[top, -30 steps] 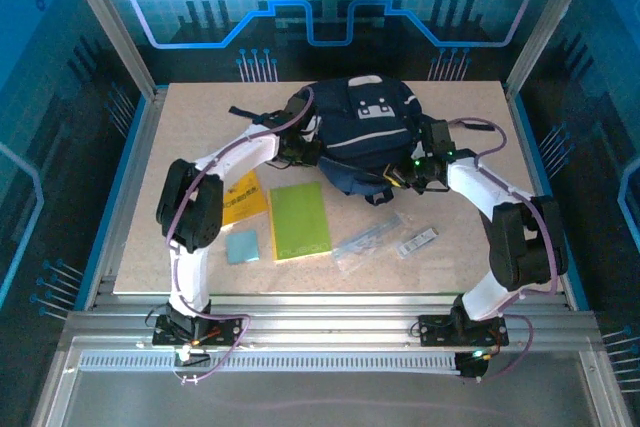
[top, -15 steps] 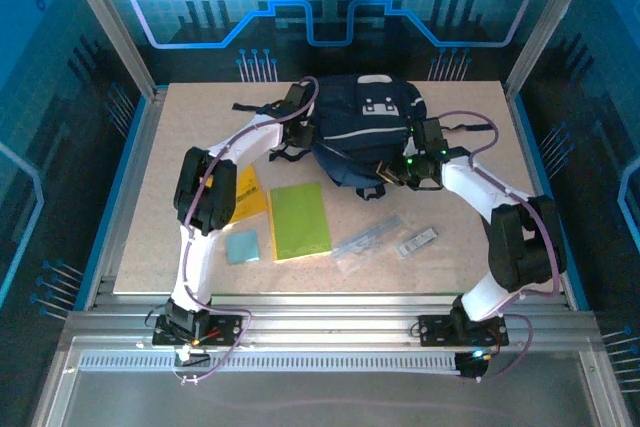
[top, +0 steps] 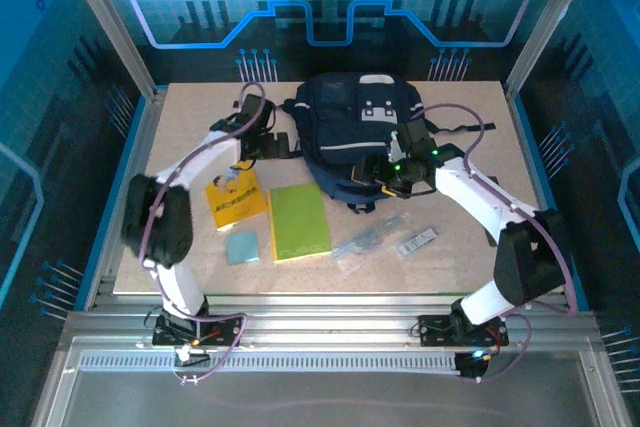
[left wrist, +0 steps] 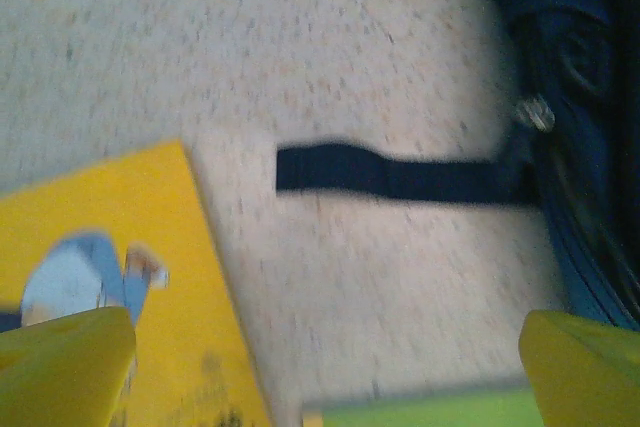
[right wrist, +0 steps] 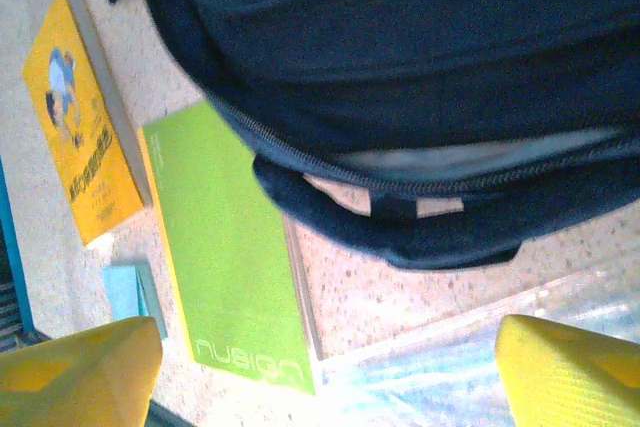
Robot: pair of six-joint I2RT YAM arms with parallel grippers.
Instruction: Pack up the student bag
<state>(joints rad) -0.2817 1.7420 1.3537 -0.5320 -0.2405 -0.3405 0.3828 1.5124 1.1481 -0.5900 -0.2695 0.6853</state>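
Note:
The student bag (top: 360,127), a dark navy backpack with a white-grey patch, lies at the back centre of the table. Its zip edge fills the top of the right wrist view (right wrist: 420,77). My left gripper (top: 266,145) hovers just left of the bag, open, with bare tabletop between its yellow fingertips (left wrist: 65,367). One black strap (left wrist: 400,175) trails out from the bag ahead of it. My right gripper (top: 380,175) is at the bag's front right edge, open and holding nothing (right wrist: 325,372).
In front of the bag lie a yellow book (top: 235,197), a green notebook (top: 299,220) and a small light-blue pad (top: 242,245). A clear plastic pouch (top: 366,240) and a small packet (top: 417,242) lie to the right. Metal rails border the table.
Both grippers have gone from shut at the bag's sides to open. The left arm has swung out to the left. The bag sits in about the same place.

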